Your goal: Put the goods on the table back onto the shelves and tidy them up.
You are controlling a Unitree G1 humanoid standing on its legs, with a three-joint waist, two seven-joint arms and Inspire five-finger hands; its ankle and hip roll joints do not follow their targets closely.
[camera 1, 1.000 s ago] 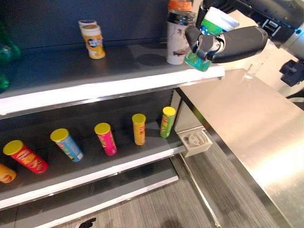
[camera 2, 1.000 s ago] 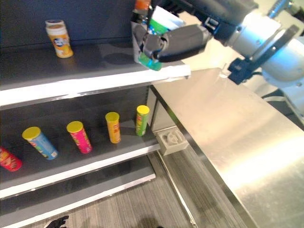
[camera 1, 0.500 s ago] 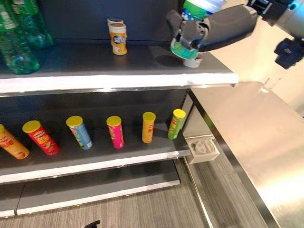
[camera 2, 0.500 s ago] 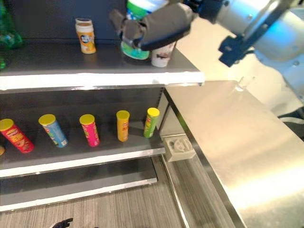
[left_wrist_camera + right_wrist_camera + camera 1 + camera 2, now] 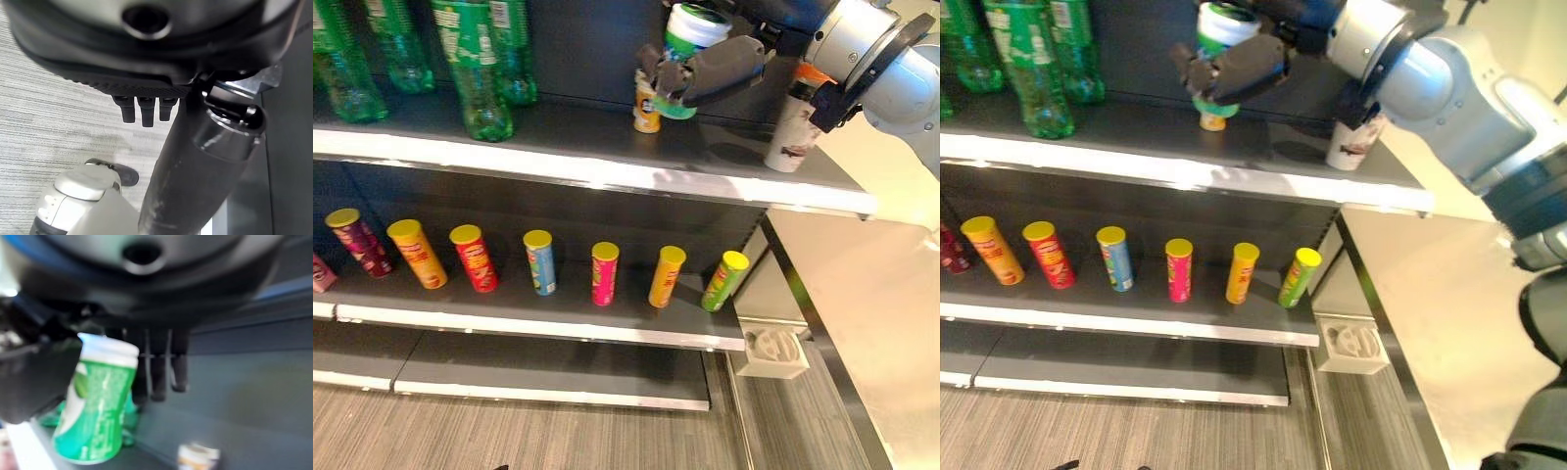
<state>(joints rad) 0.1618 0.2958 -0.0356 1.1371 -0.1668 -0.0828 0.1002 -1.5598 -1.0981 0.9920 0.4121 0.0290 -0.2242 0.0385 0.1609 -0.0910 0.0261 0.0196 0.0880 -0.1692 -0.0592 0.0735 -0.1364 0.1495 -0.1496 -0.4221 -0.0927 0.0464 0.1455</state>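
Here the right hand [image 5: 705,70] has its fingers curled round one green white-lidded canister [image 5: 685,44], held above the top shelf [image 5: 607,171] just beside one small orange jar [image 5: 646,113]. One white cup [image 5: 790,132] stands further right. Eight chip tubes [image 5: 604,274] line the lower shelf [image 5: 538,323]; the left hand [image 5: 142,110] hangs with fingers relaxed over the floor [image 5: 49,122].

Green white-lidded canister [image 5: 688,41] — upright, in right robot hand [image 5: 697,76].

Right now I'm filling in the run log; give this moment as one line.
right hand: shut on green white-lidded canister | above top shelf, by small orange jar | left hand: idle over floor
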